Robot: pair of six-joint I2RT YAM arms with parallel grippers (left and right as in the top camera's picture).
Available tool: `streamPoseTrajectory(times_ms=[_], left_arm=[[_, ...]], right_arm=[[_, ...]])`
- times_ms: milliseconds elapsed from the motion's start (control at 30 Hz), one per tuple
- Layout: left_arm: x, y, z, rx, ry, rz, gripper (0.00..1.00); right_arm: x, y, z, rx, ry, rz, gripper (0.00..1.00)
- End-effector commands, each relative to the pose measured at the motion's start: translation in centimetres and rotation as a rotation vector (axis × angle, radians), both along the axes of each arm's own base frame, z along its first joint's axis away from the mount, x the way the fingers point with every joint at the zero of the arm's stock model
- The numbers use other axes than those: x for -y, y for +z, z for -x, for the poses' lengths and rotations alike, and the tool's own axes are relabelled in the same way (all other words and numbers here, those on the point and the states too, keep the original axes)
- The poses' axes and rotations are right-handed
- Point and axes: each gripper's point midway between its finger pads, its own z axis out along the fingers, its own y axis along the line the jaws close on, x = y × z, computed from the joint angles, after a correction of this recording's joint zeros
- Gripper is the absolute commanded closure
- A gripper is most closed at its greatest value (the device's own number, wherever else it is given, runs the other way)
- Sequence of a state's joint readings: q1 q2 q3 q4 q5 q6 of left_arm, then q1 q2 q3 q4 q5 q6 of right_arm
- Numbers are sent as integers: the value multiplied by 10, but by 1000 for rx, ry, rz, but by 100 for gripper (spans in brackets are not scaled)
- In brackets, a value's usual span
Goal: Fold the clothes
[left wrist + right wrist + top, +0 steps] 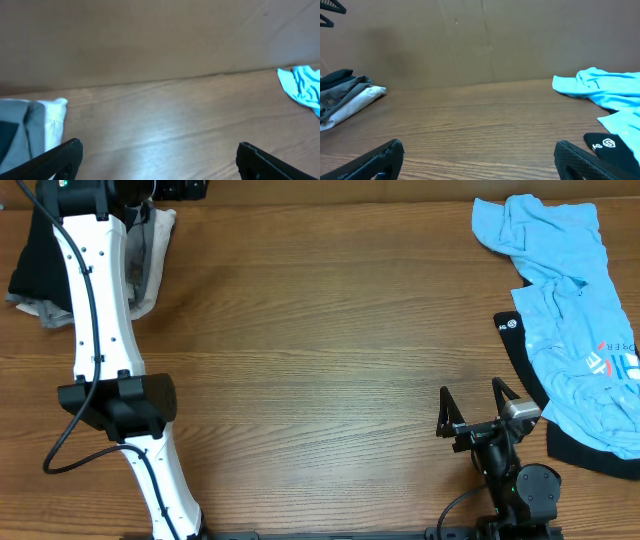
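A crumpled light-blue T-shirt point(565, 300) lies at the right of the table, on top of a black garment point(522, 350) with a white logo. A folded pile of black, grey and off-white clothes point(40, 270) sits at the far left corner. My right gripper point(470, 395) is open and empty near the front, left of the black garment point(610, 147) and the blue shirt point(605, 85); its fingers point(477, 150) frame bare wood. My left gripper point(157, 150) is open and empty above the table beside the folded pile point(30, 125). The blue shirt point(302, 87) shows far off.
The white left arm point(100, 330) stretches from the front edge up to the far left corner, over part of the pile. A brown wall point(480, 40) backs the far table edge. The pile also shows in the right wrist view point(345, 95).
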State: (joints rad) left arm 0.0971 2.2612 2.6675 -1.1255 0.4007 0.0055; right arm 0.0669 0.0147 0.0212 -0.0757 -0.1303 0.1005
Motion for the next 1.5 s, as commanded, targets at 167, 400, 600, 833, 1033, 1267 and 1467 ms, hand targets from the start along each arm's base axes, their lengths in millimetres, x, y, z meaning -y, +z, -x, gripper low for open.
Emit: streamPoseTrajectory(times_ms=[167, 400, 600, 833, 1033, 1267, 1467], left_arm=[[47, 76, 95, 68, -84, 9, 0], [60, 55, 177, -18, -111, 14, 0], [60, 25, 241, -75, -113, 17, 0], [49, -11, 305, -66, -68, -31, 0], [42, -59, 346, -66, -55, -79, 0], [37, -52, 324, 405, 8, -69, 0], [30, -82, 318, 674, 62, -71, 0]], right_arm=[[0, -2, 0, 4, 0, -5, 0], [0, -2, 0, 4, -1, -5, 0], [0, -2, 0, 4, -1, -5, 0], [0, -2, 0, 4, -1, -5, 0], [0, -2, 0, 4, -1, -5, 0], [0, -2, 0, 4, -1, -5, 0], [0, -2, 0, 4, -1, -5, 0]])
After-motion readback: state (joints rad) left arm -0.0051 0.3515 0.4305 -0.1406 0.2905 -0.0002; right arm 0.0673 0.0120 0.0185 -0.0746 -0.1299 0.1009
